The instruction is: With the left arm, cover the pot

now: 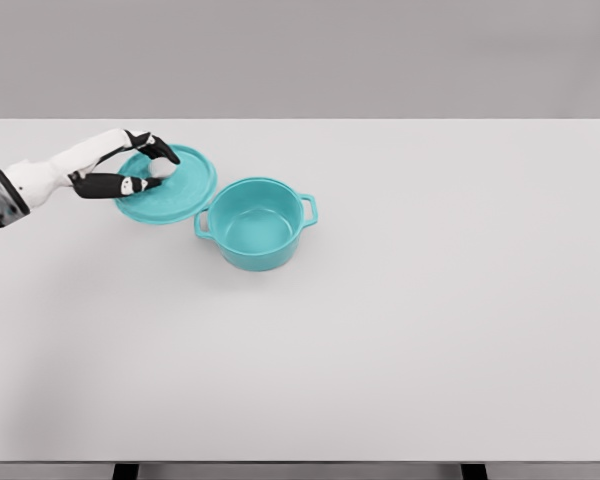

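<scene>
A: Pot (259,222) first: where does it sit?

B: On the white bench (400,330), left of the middle and toward the far side. It stands upright and uncovered, teal, with a handle on each side, and nothing shows inside it.

A: And the lid (180,195)?

B: Just to the pot's left and a little farther back, teal as well. It appears to tilt slightly, but I cannot tell whether its far edge rests on the bench. Its near right edge comes close to the pot's left handle; whether they touch I cannot say.

A: What is the left hand (130,170) doing?

B: The arm comes in from the left edge, and the hand is over the lid's left part. Dark fingers (163,150) curve above the white knob (163,169) while the thumb reaches in below it, so the hand is pinching the knob.

A: The right arm?

B: It does not show.
</scene>
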You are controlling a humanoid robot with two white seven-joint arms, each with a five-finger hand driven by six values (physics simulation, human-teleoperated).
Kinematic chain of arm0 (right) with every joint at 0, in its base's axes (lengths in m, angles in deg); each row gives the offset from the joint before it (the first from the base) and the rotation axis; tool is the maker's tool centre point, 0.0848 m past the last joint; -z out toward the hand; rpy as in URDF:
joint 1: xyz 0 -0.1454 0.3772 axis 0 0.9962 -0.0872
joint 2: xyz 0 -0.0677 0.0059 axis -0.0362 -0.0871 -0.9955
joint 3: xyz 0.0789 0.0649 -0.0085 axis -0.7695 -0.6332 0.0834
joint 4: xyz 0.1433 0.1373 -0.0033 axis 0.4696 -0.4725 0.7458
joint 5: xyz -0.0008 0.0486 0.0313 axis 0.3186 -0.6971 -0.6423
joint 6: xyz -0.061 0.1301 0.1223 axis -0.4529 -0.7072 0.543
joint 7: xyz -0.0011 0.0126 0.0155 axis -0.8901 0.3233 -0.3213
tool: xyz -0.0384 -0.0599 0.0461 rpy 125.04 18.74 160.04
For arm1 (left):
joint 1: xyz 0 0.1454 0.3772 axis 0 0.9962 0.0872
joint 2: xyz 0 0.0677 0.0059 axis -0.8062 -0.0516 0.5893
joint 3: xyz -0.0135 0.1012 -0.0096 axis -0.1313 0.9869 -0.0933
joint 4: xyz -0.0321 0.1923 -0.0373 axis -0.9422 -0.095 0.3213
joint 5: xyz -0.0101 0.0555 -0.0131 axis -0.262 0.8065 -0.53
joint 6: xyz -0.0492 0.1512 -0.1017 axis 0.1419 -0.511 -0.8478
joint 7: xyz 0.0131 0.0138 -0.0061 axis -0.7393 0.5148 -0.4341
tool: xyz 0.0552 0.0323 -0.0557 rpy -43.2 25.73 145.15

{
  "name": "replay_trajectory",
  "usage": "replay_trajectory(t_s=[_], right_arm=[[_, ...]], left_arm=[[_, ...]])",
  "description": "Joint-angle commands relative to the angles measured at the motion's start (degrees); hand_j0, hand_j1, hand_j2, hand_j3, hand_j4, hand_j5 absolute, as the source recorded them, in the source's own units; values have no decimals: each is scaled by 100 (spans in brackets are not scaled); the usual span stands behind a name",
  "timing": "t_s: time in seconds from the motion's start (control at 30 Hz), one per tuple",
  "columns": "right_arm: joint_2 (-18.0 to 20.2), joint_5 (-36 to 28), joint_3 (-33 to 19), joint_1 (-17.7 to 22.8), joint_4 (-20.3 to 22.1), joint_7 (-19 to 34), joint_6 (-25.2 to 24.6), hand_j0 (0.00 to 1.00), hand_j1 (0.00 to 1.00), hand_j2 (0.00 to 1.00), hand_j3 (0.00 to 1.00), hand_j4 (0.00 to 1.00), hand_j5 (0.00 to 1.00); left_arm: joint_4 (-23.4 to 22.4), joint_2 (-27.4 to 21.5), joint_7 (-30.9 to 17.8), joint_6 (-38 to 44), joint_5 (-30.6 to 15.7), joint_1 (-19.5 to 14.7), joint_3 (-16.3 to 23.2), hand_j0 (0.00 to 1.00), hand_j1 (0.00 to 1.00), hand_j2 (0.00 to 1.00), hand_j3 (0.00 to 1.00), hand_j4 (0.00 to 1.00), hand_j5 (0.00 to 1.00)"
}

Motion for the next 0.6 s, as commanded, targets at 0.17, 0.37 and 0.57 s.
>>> replay_trajectory(t_s=[0.17, 0.37, 0.57], right_arm=[[0, 4, -1, 0, 0, 2, 2, 100, 100, 100, 100, 100, 100], [0, 4, -1, 0, 0, 2, 2, 100, 100, 100, 100, 100, 100], [0, 4, -1, 0, 0, 2, 11, 100, 100, 100, 100, 100, 100]], left_arm=[[49, 252, 17, 9, 5, 0, -6, 57, 57, 57, 57, 57, 57], [-4, 577, 43, 52, 444, 53, -208, 57, 57, 57, 57, 57, 57], [-109, 700, 52, 70, 462, 53, -208, 57, 57, 57, 57, 57, 57]])
